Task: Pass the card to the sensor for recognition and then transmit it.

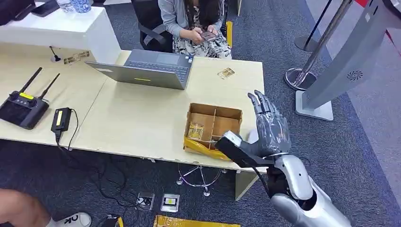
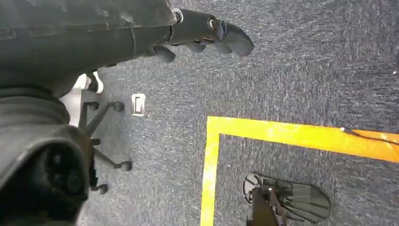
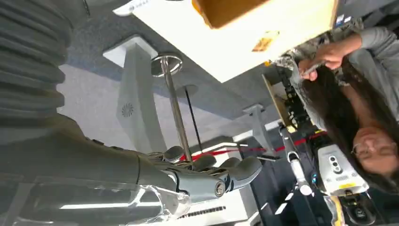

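Card (image 1: 226,73) lies near table edge (image 1: 262,94), right hand (image 1: 270,127) apart.

Right hand (image 1: 270,127) raised, fingers spread, lower right of frame, beside divided cardboard box (image 1: 213,128) at table (image 1: 142,118) edge.

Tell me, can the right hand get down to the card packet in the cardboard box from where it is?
Probably yes. The right hand hovers open at the cardboard box edge, the box has no lid, and nothing lies over the card packet in its near-left compartment.
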`<state>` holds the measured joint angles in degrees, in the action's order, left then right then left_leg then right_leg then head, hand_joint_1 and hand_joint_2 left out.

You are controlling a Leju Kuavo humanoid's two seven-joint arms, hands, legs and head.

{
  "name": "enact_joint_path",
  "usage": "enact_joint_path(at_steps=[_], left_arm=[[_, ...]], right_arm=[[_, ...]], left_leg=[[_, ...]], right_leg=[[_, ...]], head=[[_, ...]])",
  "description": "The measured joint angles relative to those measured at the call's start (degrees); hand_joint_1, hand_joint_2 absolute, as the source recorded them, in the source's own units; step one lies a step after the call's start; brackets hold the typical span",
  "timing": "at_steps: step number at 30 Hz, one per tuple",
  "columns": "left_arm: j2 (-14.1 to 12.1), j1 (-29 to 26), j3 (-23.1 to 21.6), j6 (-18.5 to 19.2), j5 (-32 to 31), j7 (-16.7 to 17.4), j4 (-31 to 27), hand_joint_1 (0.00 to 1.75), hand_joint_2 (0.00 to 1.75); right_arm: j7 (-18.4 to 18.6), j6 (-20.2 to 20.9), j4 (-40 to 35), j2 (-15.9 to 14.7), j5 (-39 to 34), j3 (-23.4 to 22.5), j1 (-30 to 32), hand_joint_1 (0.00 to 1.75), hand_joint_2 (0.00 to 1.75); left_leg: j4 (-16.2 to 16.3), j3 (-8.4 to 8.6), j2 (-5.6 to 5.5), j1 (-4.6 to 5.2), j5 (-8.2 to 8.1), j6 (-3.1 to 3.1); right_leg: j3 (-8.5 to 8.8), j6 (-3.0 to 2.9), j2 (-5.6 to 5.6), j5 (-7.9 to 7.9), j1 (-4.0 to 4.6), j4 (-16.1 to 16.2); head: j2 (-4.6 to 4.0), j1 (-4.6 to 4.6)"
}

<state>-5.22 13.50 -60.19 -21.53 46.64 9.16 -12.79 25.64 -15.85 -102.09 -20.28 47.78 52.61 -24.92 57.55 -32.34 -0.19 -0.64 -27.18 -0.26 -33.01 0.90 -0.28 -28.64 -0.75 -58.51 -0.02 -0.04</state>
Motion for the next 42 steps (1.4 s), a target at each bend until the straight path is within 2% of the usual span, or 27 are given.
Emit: enact_joint_path(at_steps=[6, 10, 14, 42], left_arm=[[0.0, 0.0, 0.0, -0.5, -0.4, 0.5, 0.0, 0.0, 0.0], [0.1, 0.1, 0.0, 0.1, -1.0, 1.2, 0.0, 0.0, 0.0], [0.2, 0.2, 0.0, 0.5, -1.4, 2.0, 0.0, 0.0, 0.0], [0.5, 1.3, 0.0, 1.2, -2.6, 3.4, 0.0, 0.0, 0.0]], right_arm=[[-1.7, -1.4, 4.0, 2.1, 3.5, 1.7, 3.9, 0.0, 1.75], [-2.4, -3.0, 6.8, 3.2, 5.0, 2.4, 4.2, 0.0, 1.75], [-2.5, -2.7, 9.5, 4.1, 5.6, 3.1, 3.7, 0.0, 1.75], [-5.6, -3.6, 22.4, 11.7, 0.8, 6.3, -0.8, 0.0, 1.75]], left_leg=[[0.0, -0.02, 0.0, -0.03, 0.0, 0.0], [0.0, -0.01, 0.0, -0.03, 0.0, -0.01], [0.0, -0.01, 0.0, -0.02, 0.0, -0.01], [0.0, -0.01, 0.01, -0.03, 0.01, -0.01]], right_leg=[[-0.01, -0.04, -0.01, -0.02, 0.04, 0.0], [-0.01, -0.04, 0.0, -0.02, 0.04, 0.0], [0.0, -0.04, 0.0, -0.02, 0.03, 0.0], [-0.01, -0.04, 0.0, -0.02, 0.04, 0.0]], head=[[0.0, 0.0], [0.0, 0.0], [0.0, 0.0], [0.0, 0.0]])
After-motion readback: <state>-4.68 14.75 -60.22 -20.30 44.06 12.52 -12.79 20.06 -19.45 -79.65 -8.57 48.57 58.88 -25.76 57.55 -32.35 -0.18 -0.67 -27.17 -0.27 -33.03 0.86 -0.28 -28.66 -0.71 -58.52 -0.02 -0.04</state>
